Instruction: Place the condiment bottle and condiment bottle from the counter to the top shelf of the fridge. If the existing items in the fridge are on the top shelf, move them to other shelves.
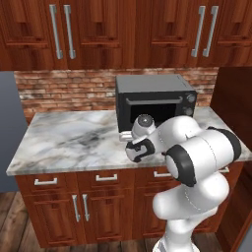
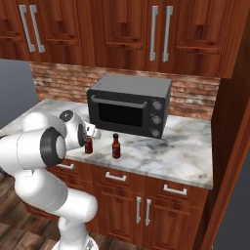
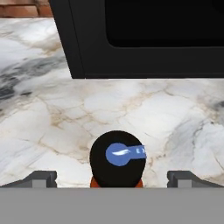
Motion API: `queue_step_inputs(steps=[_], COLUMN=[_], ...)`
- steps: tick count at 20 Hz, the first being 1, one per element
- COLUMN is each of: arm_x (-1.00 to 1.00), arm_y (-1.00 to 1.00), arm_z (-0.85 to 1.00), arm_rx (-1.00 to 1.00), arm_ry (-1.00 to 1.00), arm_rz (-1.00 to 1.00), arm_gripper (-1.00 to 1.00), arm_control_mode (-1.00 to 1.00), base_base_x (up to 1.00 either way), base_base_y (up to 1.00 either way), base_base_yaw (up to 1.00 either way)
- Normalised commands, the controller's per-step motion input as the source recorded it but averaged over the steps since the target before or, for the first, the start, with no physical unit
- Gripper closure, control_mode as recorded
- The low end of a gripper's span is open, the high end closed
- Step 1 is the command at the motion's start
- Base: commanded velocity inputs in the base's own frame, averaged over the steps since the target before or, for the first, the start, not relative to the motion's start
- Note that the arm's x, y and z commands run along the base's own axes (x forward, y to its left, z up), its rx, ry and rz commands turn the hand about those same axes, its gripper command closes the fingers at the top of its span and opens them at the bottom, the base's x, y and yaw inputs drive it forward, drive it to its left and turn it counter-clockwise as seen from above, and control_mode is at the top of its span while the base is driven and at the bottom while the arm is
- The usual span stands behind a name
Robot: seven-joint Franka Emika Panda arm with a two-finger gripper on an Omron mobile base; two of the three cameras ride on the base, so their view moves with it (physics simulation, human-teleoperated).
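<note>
Two slim reddish-brown condiment bottles stand on the marble counter [image 2: 188,151] in front of the microwave. My gripper [image 2: 91,135] hangs open right over the left condiment bottle [image 2: 89,145]; the other condiment bottle [image 2: 116,146] stands a little to its right. In the hand view I look straight down on the dark cap of the condiment bottle [image 3: 118,158], which sits between my two fingertips [image 3: 41,178], with wide gaps on both sides. The gripper [image 3: 113,180] touches nothing. The fridge's top shelf and the existing items are out of view.
A black microwave [image 2: 129,106] stands close behind the bottles, its door [image 3: 144,39] filling the top of the hand view. Wooden wall cabinets [image 1: 123,29] hang above. A tall grey panel [image 1: 9,123] borders the counter's left end, a wooden panel [image 2: 229,146] its right.
</note>
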Motion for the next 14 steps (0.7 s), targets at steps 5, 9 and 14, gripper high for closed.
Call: queue_step_inputs(steps=[5, 9, 14], arm_x=[0.14, 0.09, 0.00], arm_y=[0.00, 0.00, 0.00], arm_z=[0.00, -0.04, 0.00], arm_rx=[0.00, 0.00, 0.00], arm_ry=[-0.01, 0.00, 0.00], arm_rz=[0.00, 0.00, 0.00], arm_gripper=[-1.00, 1.00, 1.00], arm_control_mode=[-1.00, -1.00, -1.00], base_base_x=[0.00, 0.00, 0.00], base_base_y=[0.00, 0.00, 0.00], base_base_yaw=[0.00, 0.00, 0.00])
